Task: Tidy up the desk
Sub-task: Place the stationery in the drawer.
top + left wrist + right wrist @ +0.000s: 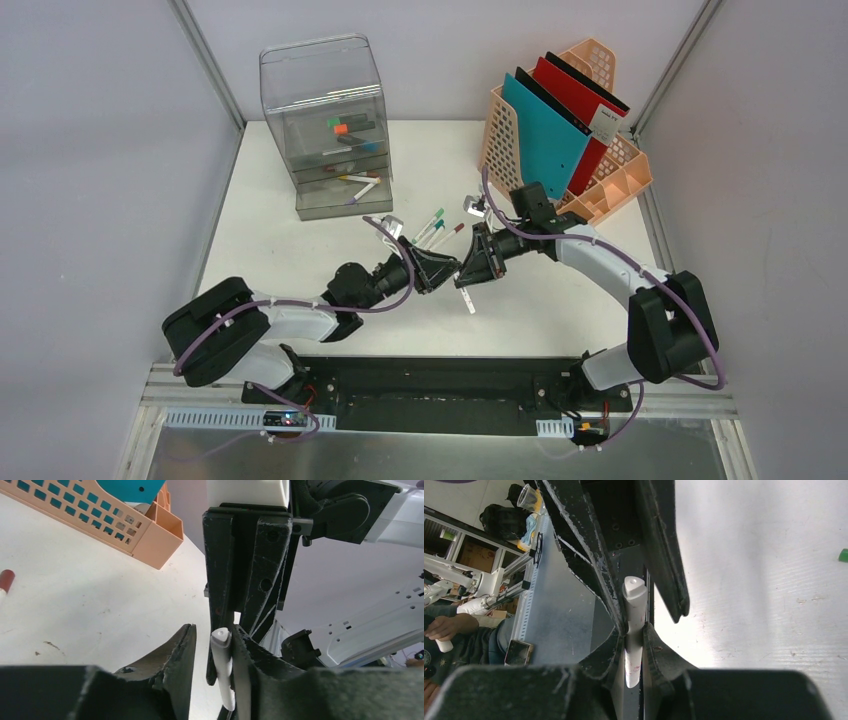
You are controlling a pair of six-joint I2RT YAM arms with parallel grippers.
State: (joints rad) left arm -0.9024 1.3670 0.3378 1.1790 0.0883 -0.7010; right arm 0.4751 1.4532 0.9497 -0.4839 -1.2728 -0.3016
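Over the middle of the desk [290, 250] spread beneath your arms, your right gripper [634, 630] pinches a white marker [634, 597], apparently for a handover to your left gripper [212, 639], whose jaws bracket it narrowly apart, a gap showing on one side.

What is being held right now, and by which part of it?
The right gripper clamps a white pen on its barrel; the left gripper brackets it, a gap showing.
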